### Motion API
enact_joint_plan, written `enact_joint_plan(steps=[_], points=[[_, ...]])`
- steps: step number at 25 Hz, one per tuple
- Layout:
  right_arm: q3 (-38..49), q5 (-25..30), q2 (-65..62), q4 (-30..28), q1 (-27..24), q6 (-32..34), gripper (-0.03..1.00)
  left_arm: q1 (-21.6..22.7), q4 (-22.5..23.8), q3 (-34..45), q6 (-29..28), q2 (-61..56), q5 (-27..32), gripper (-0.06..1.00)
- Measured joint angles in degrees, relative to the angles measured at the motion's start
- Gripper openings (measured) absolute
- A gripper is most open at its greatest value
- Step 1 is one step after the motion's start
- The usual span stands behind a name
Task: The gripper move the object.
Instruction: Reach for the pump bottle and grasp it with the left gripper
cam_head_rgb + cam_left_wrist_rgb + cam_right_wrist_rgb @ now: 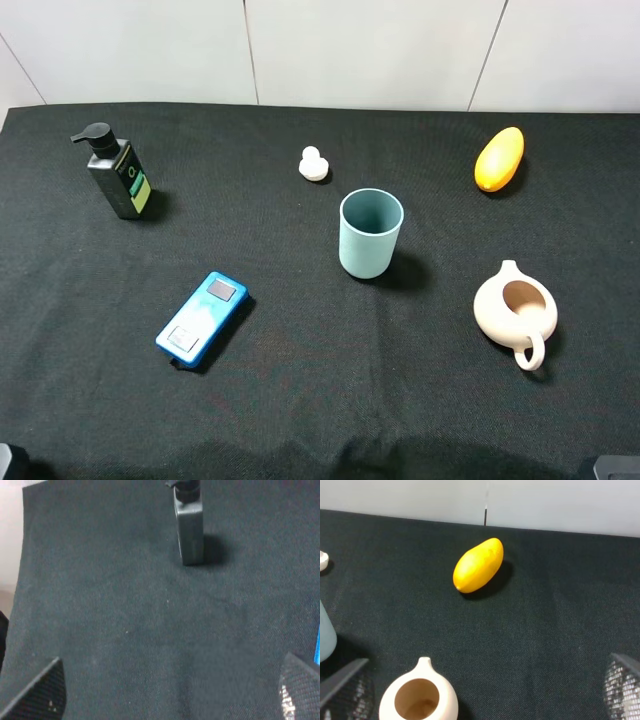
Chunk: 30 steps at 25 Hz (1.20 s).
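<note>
- Black cloth [300, 410] covers the whole table, with pale wall panels [370, 50] rising behind its far edge.
- A small black pump bottle [122, 175] with a green-and-white label stands upright near the far left corner. It is well apart from every other item, and no gripper touches it.
- A flat blue device [202, 318] lies on the left side, nearer the front than the bottle and turned diagonally.
- A teal cup [370, 232] stands upright near the middle, its mouth facing up.
- A small white knob-shaped piece [314, 165] sits behind the cup, toward the wall.
- A yellow-orange, mango-shaped item [499, 158] lies at the far right.
- A beige pot [514, 312] with a spout and a loop handle sits on the right, in front of the mango shape.
- The left gripper [170, 695] shows only two dark fingertips at opposite sides of its wrist view. They are spread wide with bare cloth between them, and the pump bottle stands ahead, well apart.
- The right gripper [485, 690] is also spread wide. The beige pot sits close in front of it, with the mango shape farther on.
</note>
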Motion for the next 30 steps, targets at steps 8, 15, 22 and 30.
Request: enact_joint_plan(steps=[8, 15, 22, 30], points=[[0.00, 0.00, 0.00, 0.00, 0.00, 0.00, 0.69, 0.00, 0.00, -3.61, 0.00, 11.15, -3.80, 0.90], [0.00, 0.00, 0.00, 0.00, 0.00, 0.00, 0.69, 0.00, -1.56, -7.88, 0.00, 24.74, -8.00, 0.90], [0.00, 0.00, 0.00, 0.00, 0.00, 0.00, 0.69, 0.00, -3.67, -14.64, -0.30, 38.88, -9.47, 0.90], [0.00, 0.00, 0.00, 0.00, 0.00, 0.00, 0.69, 0.00, -5.01, -20.21, -0.39, 52.29, -10.40, 0.90]])
